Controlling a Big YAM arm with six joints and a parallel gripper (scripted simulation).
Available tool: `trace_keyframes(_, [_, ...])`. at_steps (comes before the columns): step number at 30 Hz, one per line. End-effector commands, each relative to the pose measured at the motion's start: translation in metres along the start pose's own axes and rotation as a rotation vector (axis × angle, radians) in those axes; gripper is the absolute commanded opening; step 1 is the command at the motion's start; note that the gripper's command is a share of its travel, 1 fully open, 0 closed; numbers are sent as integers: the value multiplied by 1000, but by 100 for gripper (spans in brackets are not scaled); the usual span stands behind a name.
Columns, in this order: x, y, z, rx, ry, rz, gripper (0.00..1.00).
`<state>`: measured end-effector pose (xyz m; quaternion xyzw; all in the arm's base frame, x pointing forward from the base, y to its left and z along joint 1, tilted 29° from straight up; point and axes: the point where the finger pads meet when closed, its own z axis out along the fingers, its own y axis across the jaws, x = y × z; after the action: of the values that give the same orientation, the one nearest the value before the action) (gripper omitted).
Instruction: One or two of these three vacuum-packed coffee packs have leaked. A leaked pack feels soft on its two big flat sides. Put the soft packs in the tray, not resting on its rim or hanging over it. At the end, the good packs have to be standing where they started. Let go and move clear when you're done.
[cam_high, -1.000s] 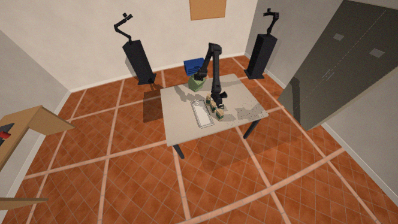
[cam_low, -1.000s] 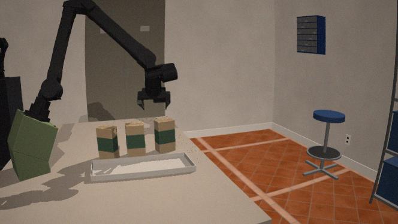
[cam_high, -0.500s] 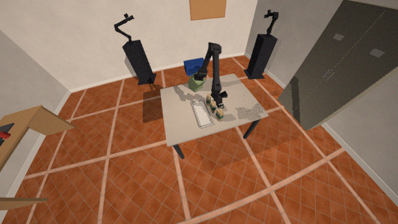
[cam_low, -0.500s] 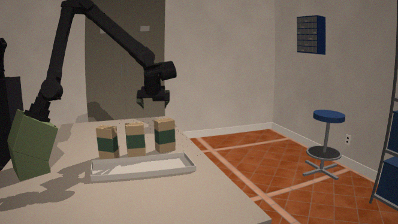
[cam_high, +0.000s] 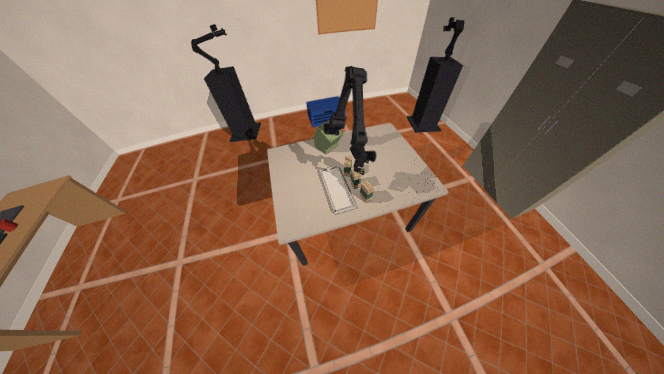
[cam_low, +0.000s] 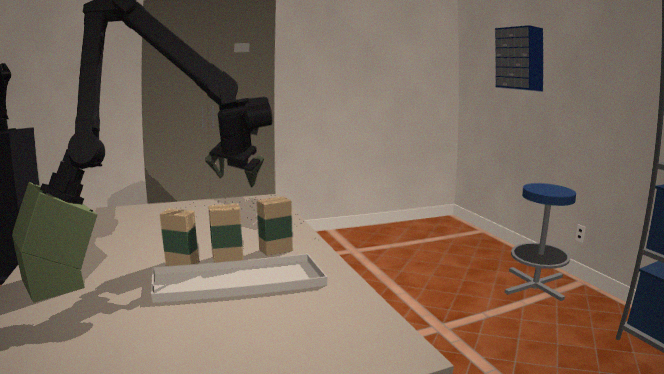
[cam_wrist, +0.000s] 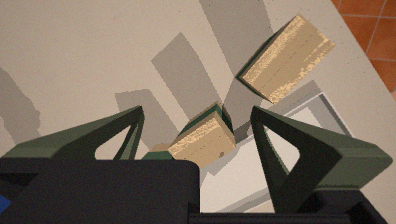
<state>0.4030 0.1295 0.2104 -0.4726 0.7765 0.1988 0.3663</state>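
Wide-open pincer (cam_low: 235, 171) hovers above seemingly paper-wrapped boxy packs (cam_low: 225, 232).

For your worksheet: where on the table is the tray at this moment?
In the exterior view the white tray lies flat on the table, just in front of the row of three standing coffee packs, with the open gripper hanging above them.

Matt paper-look coffee packs (cam_low: 226, 233), matt grey tray (cam_low: 235, 291), speckled matt table (cam_low: 250, 340)

Robot test room, camera towers (cam_high: 231, 102), lone table (cam_high: 300, 210), terracotta floor (cam_high: 200, 300)
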Motion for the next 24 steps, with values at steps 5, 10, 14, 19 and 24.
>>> trace_keyframes(5, [17, 24, -11, 43, 55, 321, 100])
trace_keyframes(10, [36, 36, -17, 87, 97, 500, 100])
trace_keyframes(14, [48, 43, -21, 116, 119, 602, 100])
trace_keyframes(19, [67, 55, -26, 170, 152, 773, 100])
trace_keyframes(24, [87, 67, -31, 230, 177, 939, 100])
